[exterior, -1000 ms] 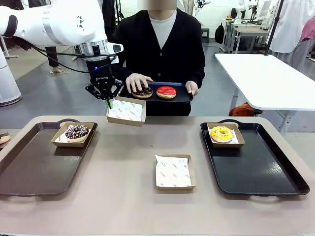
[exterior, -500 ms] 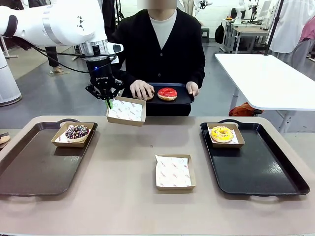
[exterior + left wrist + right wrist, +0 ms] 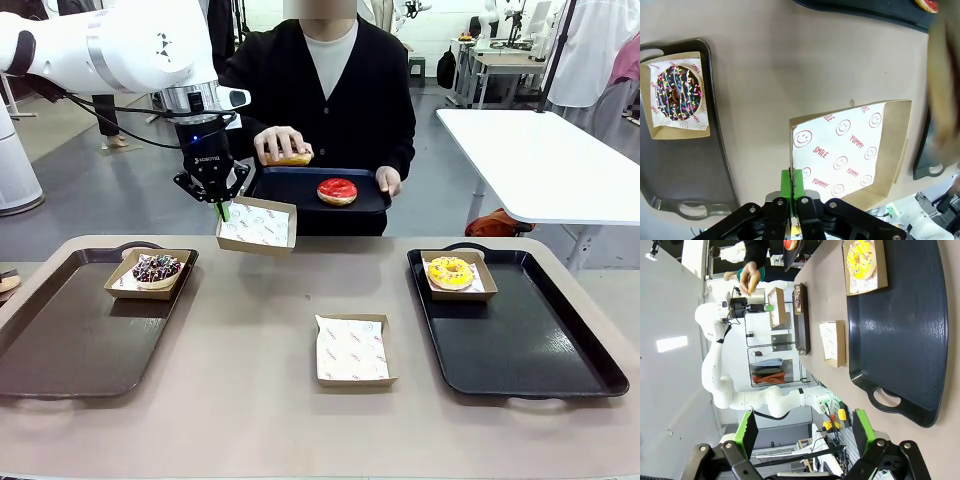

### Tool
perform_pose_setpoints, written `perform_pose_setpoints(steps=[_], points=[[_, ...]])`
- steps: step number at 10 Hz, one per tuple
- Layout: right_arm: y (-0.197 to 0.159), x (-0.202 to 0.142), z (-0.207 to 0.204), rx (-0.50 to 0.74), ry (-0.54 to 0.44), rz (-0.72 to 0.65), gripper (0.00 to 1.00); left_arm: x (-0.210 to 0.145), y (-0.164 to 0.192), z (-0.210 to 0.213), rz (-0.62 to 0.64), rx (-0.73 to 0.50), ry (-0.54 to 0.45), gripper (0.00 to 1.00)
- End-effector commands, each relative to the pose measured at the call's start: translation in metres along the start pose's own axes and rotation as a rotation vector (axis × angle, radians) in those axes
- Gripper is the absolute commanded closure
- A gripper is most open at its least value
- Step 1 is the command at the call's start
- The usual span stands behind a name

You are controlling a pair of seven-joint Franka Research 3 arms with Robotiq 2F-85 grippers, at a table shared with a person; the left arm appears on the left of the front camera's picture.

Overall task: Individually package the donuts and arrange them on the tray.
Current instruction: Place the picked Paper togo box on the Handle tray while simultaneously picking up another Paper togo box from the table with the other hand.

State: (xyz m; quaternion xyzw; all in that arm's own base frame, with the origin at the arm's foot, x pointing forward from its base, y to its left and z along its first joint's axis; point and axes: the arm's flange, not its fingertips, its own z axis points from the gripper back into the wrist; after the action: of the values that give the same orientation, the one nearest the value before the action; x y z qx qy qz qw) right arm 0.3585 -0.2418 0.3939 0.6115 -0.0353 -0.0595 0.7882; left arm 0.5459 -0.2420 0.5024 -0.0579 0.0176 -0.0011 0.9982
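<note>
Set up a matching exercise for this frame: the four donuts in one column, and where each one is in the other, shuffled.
Things:
1. sprinkled donut
2. yellow donut
3. red donut
4. fourth donut

Places:
A. bare on the dark tray the person holds
B. boxed on the robot's right-side tray
C. held in the person's hand
D. boxed on the robot's left-side tray

Pairs: 1-D, 2-B, 3-A, 4-C

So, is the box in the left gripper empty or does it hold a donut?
Empty. The box pinched by the left gripper shows only its printed paper liner.
</note>
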Motion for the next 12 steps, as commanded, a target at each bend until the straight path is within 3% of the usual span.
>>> perform_pose_setpoints(steps=[1, 12], points=[[-0.0008, -0.002, -0.0002, -0.004, 0.014, -0.014, 0.0, -0.0033, 0.002, 0.0018, -0.003, -0.001, -0.001, 1.0], [-0.0008, -0.002, -0.0002, -0.004, 0.014, -0.014, 0.0, -0.0033, 0.002, 0.0018, -0.003, -0.001, -0.001, 1.0]])
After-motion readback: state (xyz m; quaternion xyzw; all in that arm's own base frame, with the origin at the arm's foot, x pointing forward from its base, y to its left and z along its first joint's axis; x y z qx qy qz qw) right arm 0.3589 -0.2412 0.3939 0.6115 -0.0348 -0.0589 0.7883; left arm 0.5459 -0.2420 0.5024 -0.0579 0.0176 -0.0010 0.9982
